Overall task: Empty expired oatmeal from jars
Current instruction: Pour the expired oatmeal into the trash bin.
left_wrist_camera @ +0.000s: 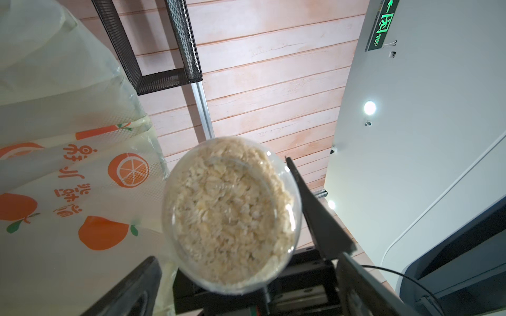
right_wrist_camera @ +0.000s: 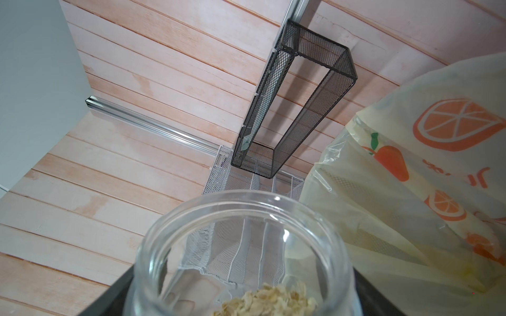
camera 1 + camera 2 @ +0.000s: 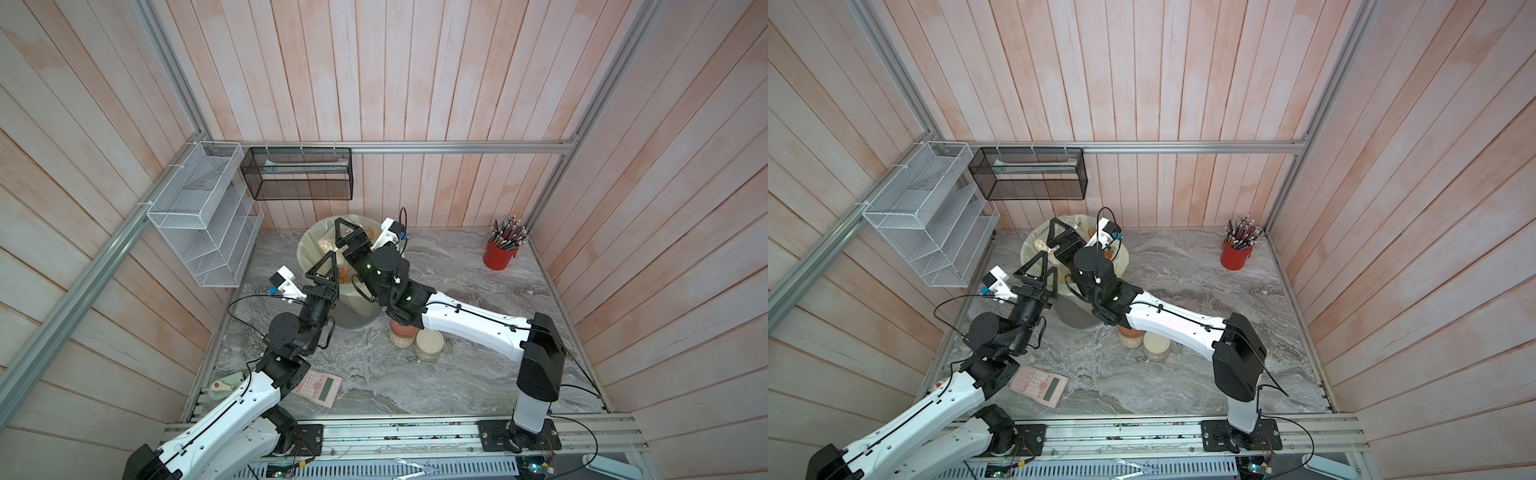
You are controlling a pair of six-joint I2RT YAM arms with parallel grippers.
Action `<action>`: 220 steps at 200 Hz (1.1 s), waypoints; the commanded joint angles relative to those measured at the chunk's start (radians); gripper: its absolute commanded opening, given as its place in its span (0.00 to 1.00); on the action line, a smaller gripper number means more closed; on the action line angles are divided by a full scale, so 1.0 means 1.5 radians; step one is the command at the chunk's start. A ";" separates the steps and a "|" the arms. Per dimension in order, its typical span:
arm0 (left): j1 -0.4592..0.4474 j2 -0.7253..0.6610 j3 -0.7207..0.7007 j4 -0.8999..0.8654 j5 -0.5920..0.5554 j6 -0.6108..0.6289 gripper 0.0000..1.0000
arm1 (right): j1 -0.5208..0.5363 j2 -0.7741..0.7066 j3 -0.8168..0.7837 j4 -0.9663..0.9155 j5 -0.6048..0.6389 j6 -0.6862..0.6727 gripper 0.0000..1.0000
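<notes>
— What's the left gripper (image 3: 1047, 264) doing?
— Spread wide, holding nothing, beside the bin (image 3: 353, 318).
— And the right gripper (image 3: 336, 241)?
— Clamped on an open jar (image 1: 232, 219) above the bin, oatmeal (image 1: 227, 213) inside.
— Others?
— The terracotta-lidded jar (image 3: 402, 330) and the cream-lidded jar (image 3: 429, 341) sit side by side on the table under the right arm.

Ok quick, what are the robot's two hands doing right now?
Left gripper: open, holding nothing.
Right gripper: closed on a lidless jar with oatmeal inside.
</notes>
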 commanded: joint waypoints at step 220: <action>-0.008 0.097 0.026 0.179 -0.085 0.065 1.00 | -0.015 0.003 0.022 0.068 -0.076 0.092 0.29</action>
